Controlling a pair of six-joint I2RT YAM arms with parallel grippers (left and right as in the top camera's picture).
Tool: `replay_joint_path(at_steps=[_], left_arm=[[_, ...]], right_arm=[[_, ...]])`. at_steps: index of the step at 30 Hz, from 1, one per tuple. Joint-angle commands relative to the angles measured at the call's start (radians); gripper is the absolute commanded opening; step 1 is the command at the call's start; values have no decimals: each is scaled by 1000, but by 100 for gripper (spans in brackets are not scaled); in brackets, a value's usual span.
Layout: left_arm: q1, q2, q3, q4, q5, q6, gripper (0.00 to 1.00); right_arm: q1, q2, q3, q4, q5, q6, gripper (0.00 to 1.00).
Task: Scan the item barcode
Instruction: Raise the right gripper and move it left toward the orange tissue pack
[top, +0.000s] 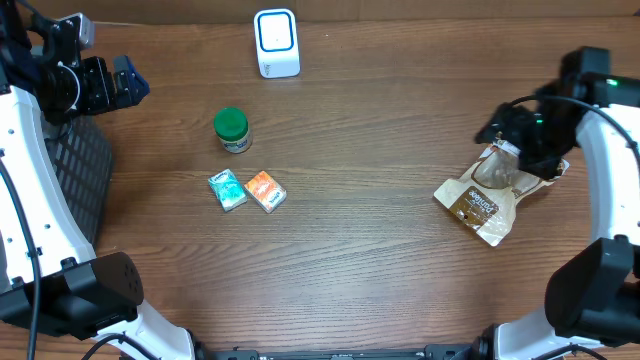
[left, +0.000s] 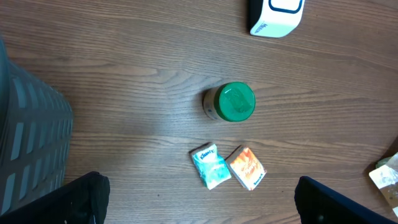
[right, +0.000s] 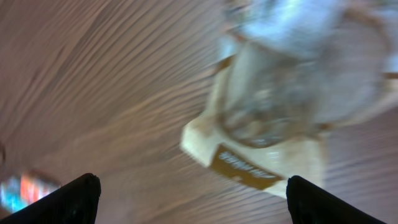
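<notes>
Closest to my side of the table (top: 380, 290), off to the right, I see the pouch (top: 480, 205) lying flat on the wood, cream and brown with a clear window at its far end. The right gripper (top: 512, 138) hangs over that far end. In the right wrist view the picture is blurred, but I can see its two fingers (right: 68, 199) standing wide apart, with the pouch beyond them and nothing between them. I cannot tell whether anything touches the pouch.

A little farther in and well to the left, a teal packet (top: 227, 189) and an orange packet (top: 265, 190) lie side by side, just touching. Beyond them stands a small jar with a green lid (top: 232, 127), upright.

At the left edge sits a dark mesh basket (top: 80, 165). The left gripper (top: 122, 82) hangs over the basket's far corner, its fingers spread wide and empty.

Farthest off, at the back edge, the white scanner (top: 277, 43) stands well apart from the pouch.
</notes>
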Motion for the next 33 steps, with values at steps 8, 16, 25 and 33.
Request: replay_joint_path(at_steps=[8, 16, 25, 33], left_arm=[[3, -20, 20, -2, 1, 19, 100], [3, -20, 20, -2, 1, 19, 100], [3, -20, 20, -2, 1, 19, 100], [3, -20, 20, -2, 1, 19, 100]], right_arm=[[206, -34, 29, -65, -84, -102, 93], [351, -34, 29, -17, -167, -94, 92], [429, -33, 80, 93, -208, -48, 89], [435, -33, 319, 31, -205, -53, 87]])
